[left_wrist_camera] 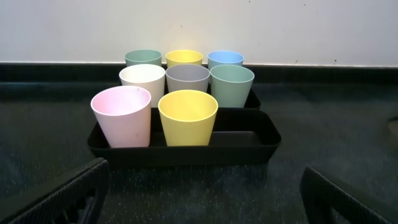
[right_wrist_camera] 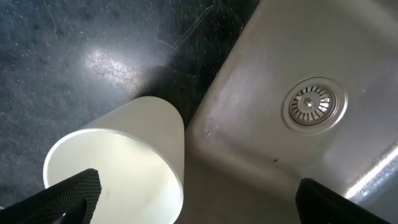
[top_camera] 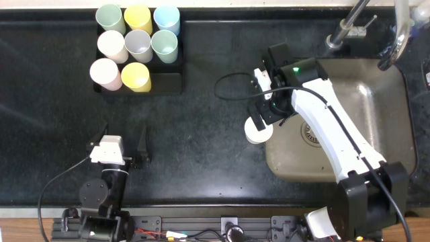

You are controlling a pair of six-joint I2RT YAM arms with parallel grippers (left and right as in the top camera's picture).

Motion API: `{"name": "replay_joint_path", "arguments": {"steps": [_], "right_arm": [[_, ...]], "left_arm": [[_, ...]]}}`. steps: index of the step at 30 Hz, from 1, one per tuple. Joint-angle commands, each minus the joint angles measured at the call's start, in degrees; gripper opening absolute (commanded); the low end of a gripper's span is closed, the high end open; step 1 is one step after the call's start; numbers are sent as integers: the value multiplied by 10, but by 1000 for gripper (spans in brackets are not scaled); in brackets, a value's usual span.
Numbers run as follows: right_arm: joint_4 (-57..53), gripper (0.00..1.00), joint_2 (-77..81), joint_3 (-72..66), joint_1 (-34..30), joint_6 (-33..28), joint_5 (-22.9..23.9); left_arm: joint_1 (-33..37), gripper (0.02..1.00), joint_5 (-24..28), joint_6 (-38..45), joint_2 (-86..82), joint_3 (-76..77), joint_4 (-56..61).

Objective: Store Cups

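Right wrist view shows right claw (right_wrist_camera: 198, 182) spread at white cup (right_wrist_camera: 134, 134); left claw (left_wrist_camera: 205, 169) likewise spread.

A dark speckled countertop (top_camera: 201, 154) lies under the right pincer (right_wrist_camera: 199, 202), with a steel sink (right_wrist_camera: 348, 37) and its drain strainer (right_wrist_camera: 314, 104) just beside. Well ahead of the left pincer (left_wrist_camera: 205, 199) rises a plain pale wall (left_wrist_camera: 280, 25).

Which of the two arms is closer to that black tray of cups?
Left. The left gripper sits just in front of the tray, facing it; the right gripper is farther off by the sink.
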Motion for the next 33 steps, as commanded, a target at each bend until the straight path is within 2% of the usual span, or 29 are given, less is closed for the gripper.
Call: {"name": "replay_joint_path", "arguments": {"steps": [1, 15, 24, 25, 27, 29, 30, 33], "right_arm": [[3, 998, 3, -6, -4, -7, -4], [48, 1000, 3, -72, -5, -25, 1], [66, 939, 3, -72, -5, -25, 0], [66, 858, 3, -72, -5, -25, 0], [71, 553, 3, -72, -5, -25, -1], [77, 82, 3, -72, -5, -24, -8], [80, 42, 3, -72, -5, -20, -14], [86, 42, 3, -72, -3, -11, -40]], "left_arm": [[1, 998, 5, 12, -6, -2, 0], [1, 1000, 5, 12, -6, -2, -1], [1, 1000, 5, 12, -6, -2, 0], [1, 1000, 5, 12, -6, -2, -1], [1, 1000, 5, 12, -6, -2, -1], [1, 1000, 5, 12, -6, -2, 0], [1, 1000, 5, 12, -6, -2, -1], [1, 1000, 5, 12, -6, -2, 0]]}}
